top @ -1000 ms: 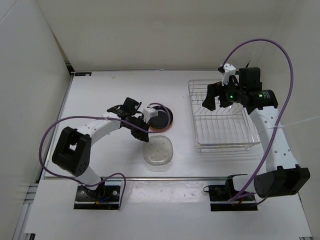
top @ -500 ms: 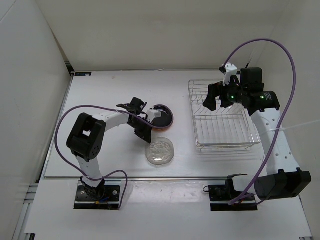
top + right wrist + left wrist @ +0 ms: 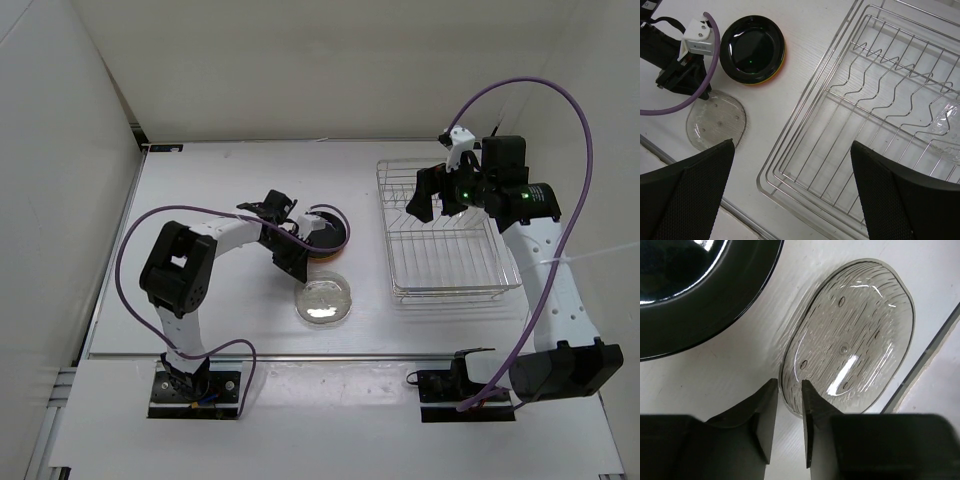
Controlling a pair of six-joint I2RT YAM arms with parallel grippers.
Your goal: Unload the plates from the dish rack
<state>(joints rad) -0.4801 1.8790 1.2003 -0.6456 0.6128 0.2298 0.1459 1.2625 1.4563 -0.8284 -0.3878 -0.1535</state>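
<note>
Top-view inventory:
- My left gripper (image 3: 298,273): low over table (image 3: 200,200), tips at far-left rim of clear plate (image 3: 324,300); jaw gap unreadable from above.
- Clear plate: flat on table, just nearer my bases than black plate (image 3: 325,232).
- Black plate: stacked on orange plate (image 3: 322,256), only orange edge showing.
- My right gripper (image 3: 436,203): above dish rack (image 3: 445,293), far-left part.

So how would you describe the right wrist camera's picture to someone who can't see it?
Looking down on a white table: a wire dish rack fills the right side, with something clear at its right edge. Left of it a black plate sits on an orange plate, and a clear plate lies nearer, beside the other arm.
</note>
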